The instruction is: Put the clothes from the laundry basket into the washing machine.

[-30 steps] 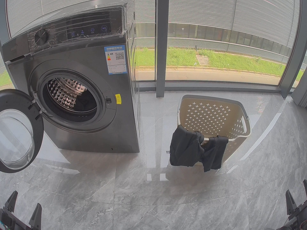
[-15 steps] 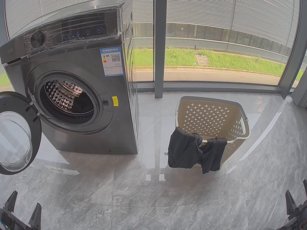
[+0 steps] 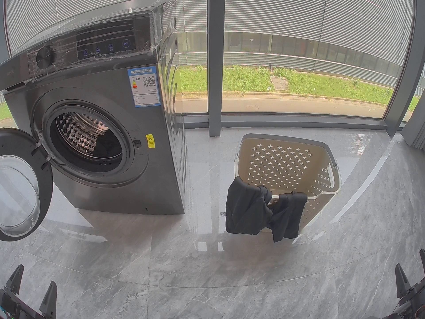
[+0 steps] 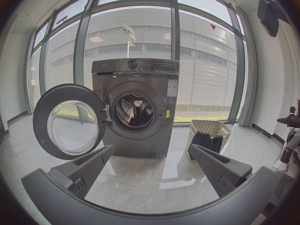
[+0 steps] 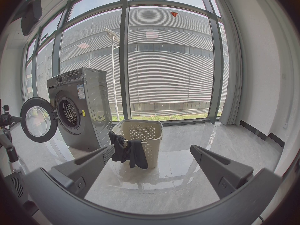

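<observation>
Two grippers hang low over the grey marble floor [image 3: 221, 280], both spread wide and holding nothing: left gripper [image 3: 34, 284], right gripper [image 3: 411, 266]. The crumpled black garment [image 3: 261, 211] is draped over the near rim of the cream star-punched plastic laundry basket [image 3: 287, 156], its long axis along that rim, 9 to 3 o'clock. It lies at 10 o'clock from the right gripper and 2 o'clock from the left, so the right arm looks nearer. The right wrist view shows the cloth hanging down the basket's outer wall, while the left wrist view looks straight into the grey front-loading washing machine [image 4: 137, 78], its round glass door [image 4: 70, 121] swung open at 9 o'clock
</observation>
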`<state>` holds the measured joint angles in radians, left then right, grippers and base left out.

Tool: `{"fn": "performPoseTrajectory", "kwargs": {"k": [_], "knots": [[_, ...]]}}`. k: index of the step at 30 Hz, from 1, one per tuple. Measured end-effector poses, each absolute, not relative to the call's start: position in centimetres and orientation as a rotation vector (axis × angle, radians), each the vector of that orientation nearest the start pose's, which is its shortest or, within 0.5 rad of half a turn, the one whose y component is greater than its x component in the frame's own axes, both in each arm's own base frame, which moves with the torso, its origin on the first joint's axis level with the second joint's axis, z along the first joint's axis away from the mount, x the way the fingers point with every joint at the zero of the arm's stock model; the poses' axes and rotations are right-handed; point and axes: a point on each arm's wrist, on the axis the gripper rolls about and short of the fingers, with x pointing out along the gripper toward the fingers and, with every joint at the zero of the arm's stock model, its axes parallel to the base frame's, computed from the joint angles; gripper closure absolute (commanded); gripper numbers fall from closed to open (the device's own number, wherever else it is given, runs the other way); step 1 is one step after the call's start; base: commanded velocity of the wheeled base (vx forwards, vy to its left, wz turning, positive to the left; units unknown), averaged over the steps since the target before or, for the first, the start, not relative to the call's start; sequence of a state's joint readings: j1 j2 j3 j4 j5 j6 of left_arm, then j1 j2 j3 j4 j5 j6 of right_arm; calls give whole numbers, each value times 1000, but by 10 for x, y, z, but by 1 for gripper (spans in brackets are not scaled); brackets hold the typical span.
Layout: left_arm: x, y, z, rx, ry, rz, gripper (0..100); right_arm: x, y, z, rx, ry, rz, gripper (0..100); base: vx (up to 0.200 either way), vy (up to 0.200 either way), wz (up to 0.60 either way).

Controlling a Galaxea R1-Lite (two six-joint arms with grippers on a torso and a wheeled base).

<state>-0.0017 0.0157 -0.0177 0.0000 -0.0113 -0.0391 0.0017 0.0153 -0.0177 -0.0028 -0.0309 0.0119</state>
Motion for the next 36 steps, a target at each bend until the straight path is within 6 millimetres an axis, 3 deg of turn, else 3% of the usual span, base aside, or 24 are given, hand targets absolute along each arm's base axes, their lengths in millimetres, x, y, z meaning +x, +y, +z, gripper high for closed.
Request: {"fn": "performPoseTrajectory", "kwargs": {"k": [5, 26, 36], "knots": [[-23, 0, 81, -39, -2, -5, 0, -23, -1, 81, 12, -5, -29, 0, 0, -200, 0], [-23, 0, 81, -39, -1, -5, 0, -23, -1, 81, 12, -4, -29, 0, 0, 0, 0], [-23, 0, 81, -39, -1, -4, 0, -23, -1, 81, 12, -4, -30, 0, 0, -180, 0]]}}
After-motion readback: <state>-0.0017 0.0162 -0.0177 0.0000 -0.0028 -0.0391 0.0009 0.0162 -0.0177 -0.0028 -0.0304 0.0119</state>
